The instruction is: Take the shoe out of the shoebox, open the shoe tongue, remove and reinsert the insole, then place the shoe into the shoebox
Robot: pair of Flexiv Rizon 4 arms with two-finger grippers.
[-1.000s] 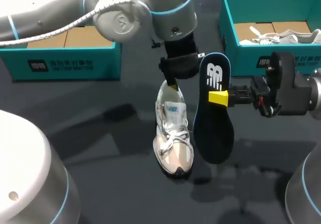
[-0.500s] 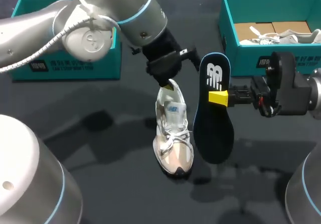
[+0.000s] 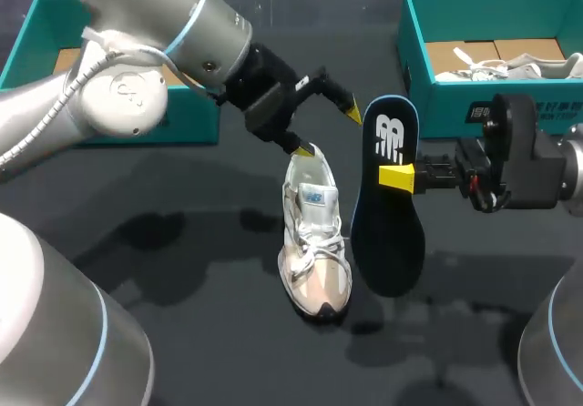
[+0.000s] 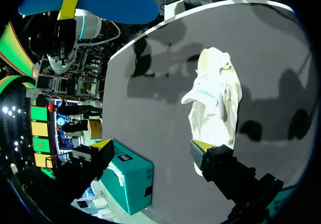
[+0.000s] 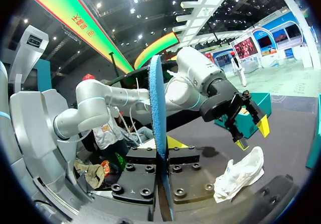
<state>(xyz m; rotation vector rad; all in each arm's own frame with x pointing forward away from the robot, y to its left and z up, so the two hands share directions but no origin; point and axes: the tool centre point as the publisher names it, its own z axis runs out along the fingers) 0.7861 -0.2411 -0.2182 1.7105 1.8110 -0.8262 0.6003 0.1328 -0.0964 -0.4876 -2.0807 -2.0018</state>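
Clamping the dark-blue foam insole in right hand, 3 o'clock of unboxed white mesh sneaker; holding left hand agape, empty; awaiting reinsertion, boxing.

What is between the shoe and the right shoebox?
The dark insole, held by the right claw, stands between the shoe and the shoebox, as the head view shows.

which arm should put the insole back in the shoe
Right. The right gripper is shut on the insole, holding it beside the shoe. The left gripper is open and empty above the heel, so it could only steady the shoe.
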